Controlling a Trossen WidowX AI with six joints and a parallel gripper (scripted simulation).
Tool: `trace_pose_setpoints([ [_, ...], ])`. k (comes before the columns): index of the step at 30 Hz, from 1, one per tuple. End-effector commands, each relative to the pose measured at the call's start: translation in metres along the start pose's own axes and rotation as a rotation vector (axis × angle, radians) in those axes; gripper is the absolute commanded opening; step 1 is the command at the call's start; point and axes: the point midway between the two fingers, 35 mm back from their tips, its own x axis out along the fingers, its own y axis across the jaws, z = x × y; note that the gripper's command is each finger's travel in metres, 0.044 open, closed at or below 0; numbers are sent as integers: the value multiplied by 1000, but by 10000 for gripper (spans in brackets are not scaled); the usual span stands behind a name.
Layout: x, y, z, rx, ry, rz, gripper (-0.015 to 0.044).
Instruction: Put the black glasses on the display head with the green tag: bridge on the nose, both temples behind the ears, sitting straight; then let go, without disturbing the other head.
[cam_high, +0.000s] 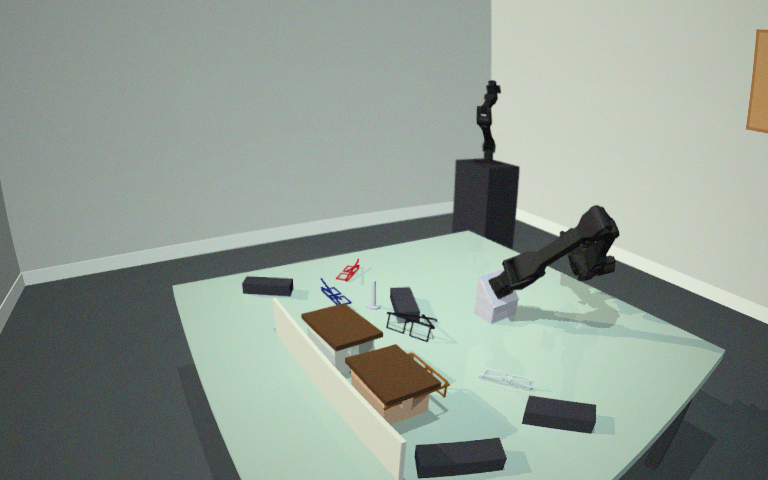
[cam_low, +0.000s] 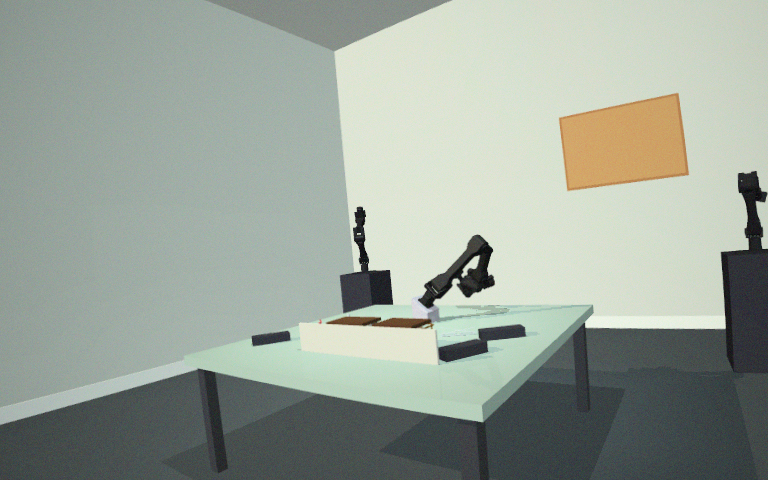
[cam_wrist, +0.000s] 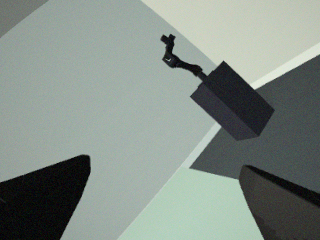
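Pale green table (cam_high: 594, 339) in a grey-walled room | gripper (cam_high: 594, 266) far right, folded above the table, fingers spread, holding nothing | black glasses (cam_high: 410, 326) lie mid-table, touching a dark case (cam_high: 404, 301) | two brown-topped heads (cam_high: 362, 350) left, behind a white board (cam_high: 334, 379) | white post (cam_high: 373, 295), blue glasses (cam_high: 334, 292), red glasses (cam_high: 348, 272) beyond.

Grey wall (cam_low: 169, 198), cream wall (cam_low: 453, 169) (orange board (cam_low: 623, 141)), dark floor (cam_low: 651, 424), pale green table (cam_low: 339, 373).
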Motion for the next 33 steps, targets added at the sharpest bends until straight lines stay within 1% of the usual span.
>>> trace_pose_setpoints([
  [1, 0, 0, 0, 0, 0, 0, 426],
  [2, 0, 0, 0, 0, 0, 0, 440],
  [8, 0, 0, 0, 0, 0, 0, 440],
  [11, -4, -3, 1, 12, -9, -12, 361],
  [15, -23, -16, 7, 65, -49, -63, 256],
  [19, -30, -16, 18, 74, -74, -103, 151],
  [21, -52, -30, 31, 39, -120, -175, 99],
  [25, -109, -57, 55, -37, -212, -344, 0],
  [28, -156, -71, 70, -92, -271, -478, 0],
  [33, -234, -84, 83, -185, -329, -700, 0],
])
